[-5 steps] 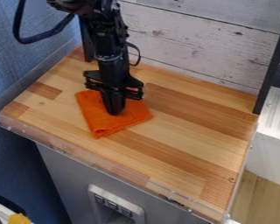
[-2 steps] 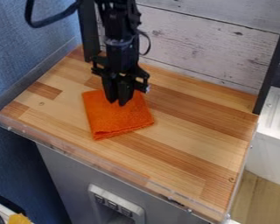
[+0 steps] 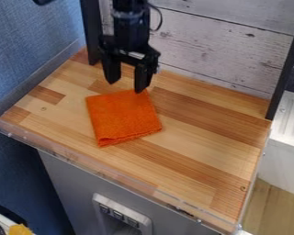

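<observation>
The black gripper (image 3: 126, 86) hangs above the folded orange cloth (image 3: 123, 117), near the back left of the wooden table. Its two fingers are spread apart with nothing between them. The right fingertip overlaps the cloth's back edge in the view; whether it touches cannot be told. The cloth lies flat as a rough square, with a layered fold along its front edge.
A wooden tabletop (image 3: 192, 142) surrounds the cloth, with a low clear rim (image 3: 106, 170) along its front. Whitewashed planks (image 3: 211, 50) stand behind, between dark posts. A blue wall (image 3: 26, 46) is at the left.
The gripper has risen almost straight up over the cloth, and its fingers have opened. The cloth shifted slightly right at first and now lies still.
</observation>
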Action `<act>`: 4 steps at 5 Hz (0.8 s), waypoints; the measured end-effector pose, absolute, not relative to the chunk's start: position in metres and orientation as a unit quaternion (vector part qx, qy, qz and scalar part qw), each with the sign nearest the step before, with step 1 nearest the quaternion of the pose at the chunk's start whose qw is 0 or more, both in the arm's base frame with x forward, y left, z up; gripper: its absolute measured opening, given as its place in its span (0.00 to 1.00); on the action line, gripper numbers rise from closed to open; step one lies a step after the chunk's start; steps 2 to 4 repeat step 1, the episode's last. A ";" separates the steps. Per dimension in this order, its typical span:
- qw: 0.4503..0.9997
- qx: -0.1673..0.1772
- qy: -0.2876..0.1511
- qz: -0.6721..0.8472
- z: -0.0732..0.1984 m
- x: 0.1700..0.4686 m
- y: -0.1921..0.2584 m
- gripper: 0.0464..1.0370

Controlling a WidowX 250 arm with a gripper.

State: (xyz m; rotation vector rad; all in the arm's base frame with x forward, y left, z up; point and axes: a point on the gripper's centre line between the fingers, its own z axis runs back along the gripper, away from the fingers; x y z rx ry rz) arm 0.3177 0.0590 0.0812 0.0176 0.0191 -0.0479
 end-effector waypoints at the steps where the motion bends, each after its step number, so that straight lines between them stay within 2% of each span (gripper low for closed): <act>1: 1.000 0.004 0.000 -0.018 0.088 0.317 0.057 0.96; 4: 1.000 0.004 0.000 -0.018 0.088 0.317 0.057 0.96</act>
